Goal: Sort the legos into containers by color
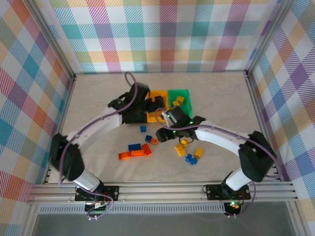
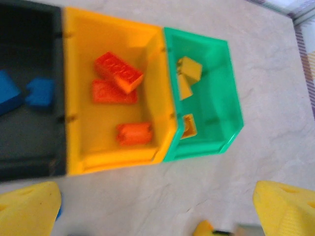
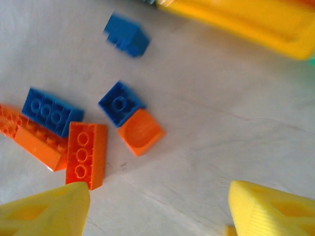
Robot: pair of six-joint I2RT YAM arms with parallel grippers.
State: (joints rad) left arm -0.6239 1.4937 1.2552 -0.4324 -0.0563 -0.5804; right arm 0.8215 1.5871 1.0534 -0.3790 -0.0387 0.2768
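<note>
Three joined containers stand in the left wrist view: a black one (image 2: 29, 142) with two blue legos (image 2: 39, 92), a yellow-orange one (image 2: 118, 156) with three orange legos (image 2: 118, 73), and a green one (image 2: 219, 118) with yellow legos (image 2: 189, 69). My left gripper (image 2: 157, 216) is open and empty over the table just in front of them. My right gripper (image 3: 157, 211) is also open and empty, above bare table beside loose legos: a blue square brick (image 3: 119, 103), an orange piece (image 3: 141, 132) and a long orange brick (image 3: 86, 153).
More loose legos lie on the table: blue and orange ones (image 1: 134, 147) at the centre left, yellow and blue ones (image 1: 189, 152) to the right. Both arms meet near the bins (image 1: 179, 96). Plaid walls enclose the table.
</note>
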